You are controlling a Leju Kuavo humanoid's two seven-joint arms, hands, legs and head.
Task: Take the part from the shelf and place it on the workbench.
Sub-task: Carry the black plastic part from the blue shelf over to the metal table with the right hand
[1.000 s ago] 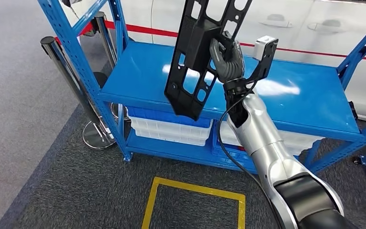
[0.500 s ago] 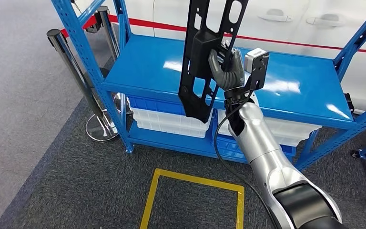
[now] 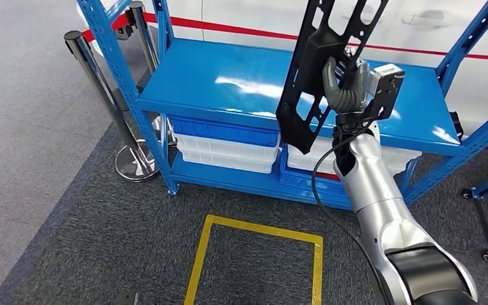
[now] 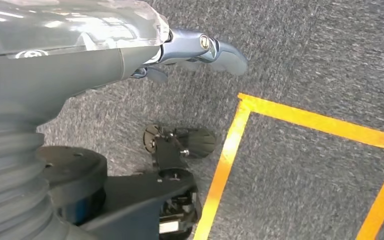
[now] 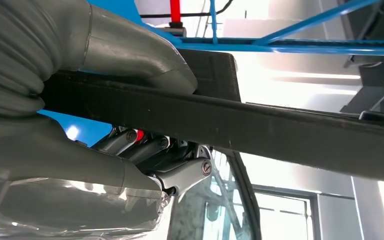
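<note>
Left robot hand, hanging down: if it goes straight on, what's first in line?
Likely the grey carpet. The left robot hand points at the floor beside the yellow tape square, with nothing between; depth is unclear.

Part: long black plastic panel with cut-out openings
Pose: nearly upright, leaning a little
Place: held in front of the blue shelf, clear of it
</note>
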